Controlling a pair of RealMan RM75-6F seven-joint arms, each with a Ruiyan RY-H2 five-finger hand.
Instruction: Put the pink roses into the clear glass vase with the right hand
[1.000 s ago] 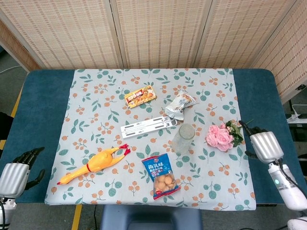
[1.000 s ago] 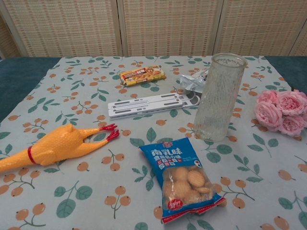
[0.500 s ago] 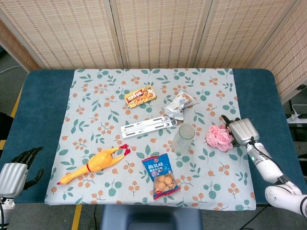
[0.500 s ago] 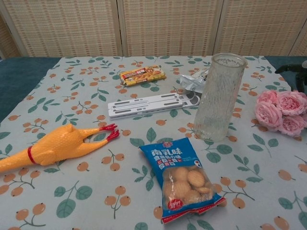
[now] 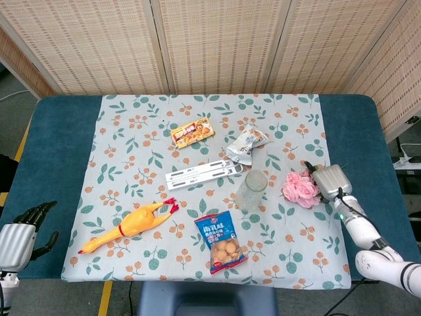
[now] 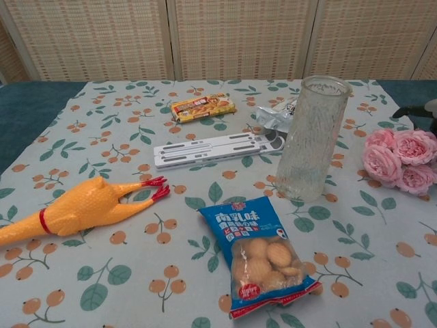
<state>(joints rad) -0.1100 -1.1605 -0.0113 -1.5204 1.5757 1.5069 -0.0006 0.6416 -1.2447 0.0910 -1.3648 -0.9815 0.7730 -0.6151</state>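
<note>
The pink roses lie on the floral cloth right of the clear glass vase, which stands upright and empty. In the chest view the roses are at the right edge and the vase is just left of them. My right hand hovers over the leafy stem end of the roses, its back to the camera. A dark finger reaches in above the blooms without touching them. It holds nothing. My left hand hangs off the table's front left corner, fingers apart and empty.
A rubber chicken, a blue biscuit bag, a white slotted bar, a silver snack packet and an orange snack packet lie on the cloth. The table's right edge runs close to my right hand.
My right hand has come in from the table's right edge to the stem end of the roses and settled slightly lower. The roses and the left hand have not moved.
</note>
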